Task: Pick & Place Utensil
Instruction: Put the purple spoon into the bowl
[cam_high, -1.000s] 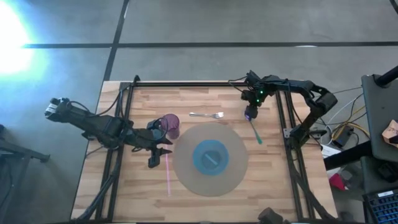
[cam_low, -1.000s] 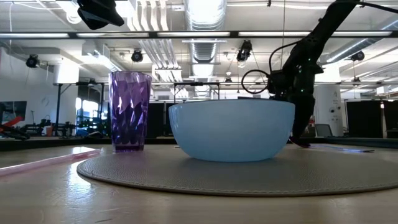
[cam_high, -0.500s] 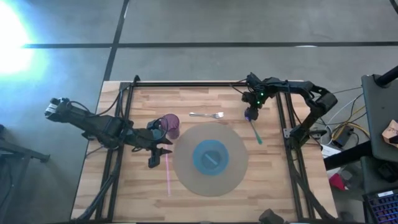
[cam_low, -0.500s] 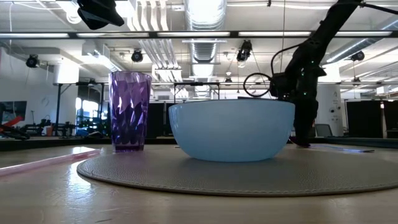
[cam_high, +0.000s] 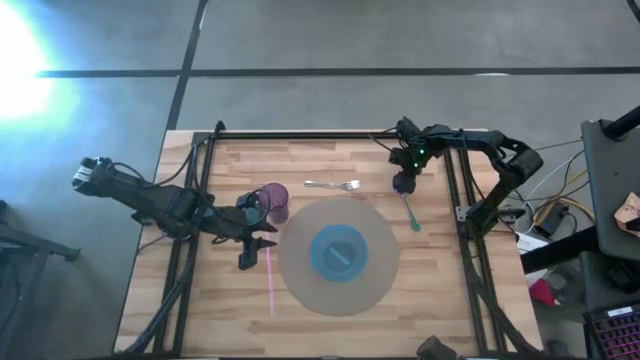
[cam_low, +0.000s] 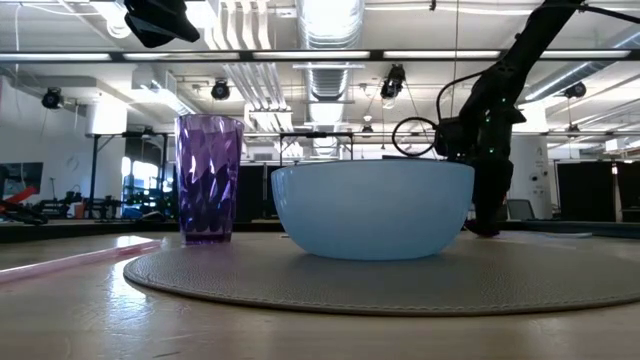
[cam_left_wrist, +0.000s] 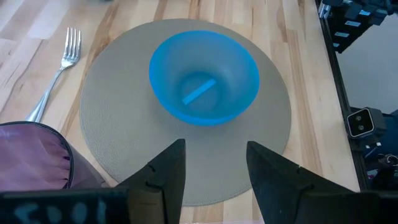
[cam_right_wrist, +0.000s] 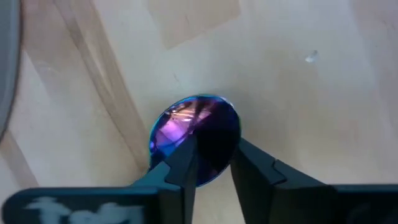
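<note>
A spoon with an iridescent purple bowl (cam_right_wrist: 186, 124) and a green handle (cam_high: 411, 214) lies on the wood at the table's right, beside the grey round mat (cam_high: 300, 270). My right gripper (cam_high: 402, 184) stands over the spoon's bowl end, pointing down, still closing. My left gripper (cam_high: 262, 243) is open and empty at the mat's left edge, next to the purple cup (cam_high: 276, 201); the left wrist view shows its gap (cam_left_wrist: 214, 149). A blue bowl (cam_high: 340, 250) sits on the mat's middle. My right gripper does not yet pinch the spoon between its two fingers (cam_right_wrist: 183, 165). The fingers come from above, pointing down, and lie across the spoon. The handle's free end (cam_high: 416, 227) rests on the table.
A silver fork (cam_high: 333, 184) lies on the wood beyond the mat, between the cup and the spoon. A pink straw (cam_high: 270, 275) lies left of the mat. A short blue strip (cam_left_wrist: 199, 92) lies inside the bowl. Dark frame rails (cam_high: 455, 200) run along the table's sides.
My right gripper has stayed nearly still over the spoon's bowl end. The spoon's handle lies where it was.
</note>
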